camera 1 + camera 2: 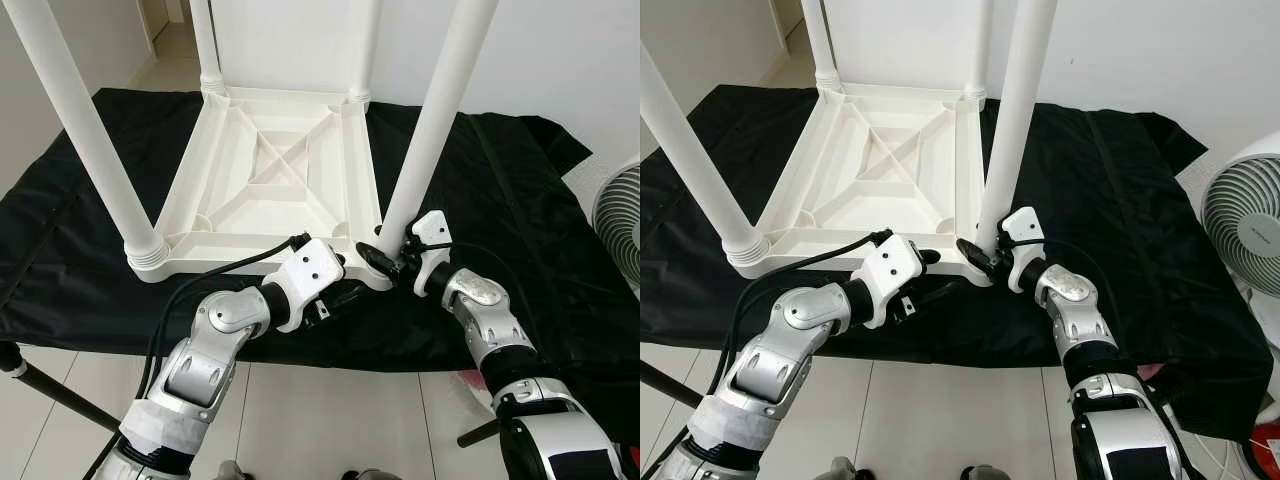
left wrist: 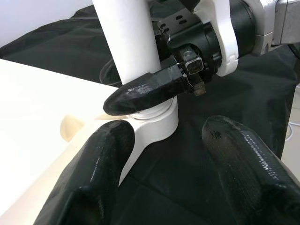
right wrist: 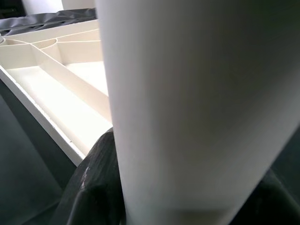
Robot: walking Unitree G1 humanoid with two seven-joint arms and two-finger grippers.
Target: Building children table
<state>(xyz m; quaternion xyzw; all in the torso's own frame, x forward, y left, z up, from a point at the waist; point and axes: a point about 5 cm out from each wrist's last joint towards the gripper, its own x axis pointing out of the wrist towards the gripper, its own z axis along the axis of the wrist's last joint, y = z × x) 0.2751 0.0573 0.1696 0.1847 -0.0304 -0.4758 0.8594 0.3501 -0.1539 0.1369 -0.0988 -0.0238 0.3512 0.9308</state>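
The white table (image 1: 270, 180) lies upside down on a black cloth (image 1: 520, 220) spread over a raised work surface, its ribbed underside facing up and four white legs standing up from the corners. The near-right leg (image 1: 425, 130), at about 5 o'clock of the tabletop, rises from its corner socket and leans slightly right toward the top.

The right hand (image 1: 385, 258) is closed around the foot of that leg just above the socket; in the left wrist view one black finger (image 2: 150, 91) lies across the front of the leg, and in the right wrist view the leg (image 3: 187, 108) sits between dark fingers on either side.

The left hand (image 1: 345, 292) is at the table's near edge, at 6 o'clock, just left of the same corner. Its two fingers (image 2: 101, 164) are spread wide apart with nothing between them, one touching the rim below the socket, the other over the cloth.

A white fan (image 1: 1245, 230) stands at 3 o'clock, well apart from the table
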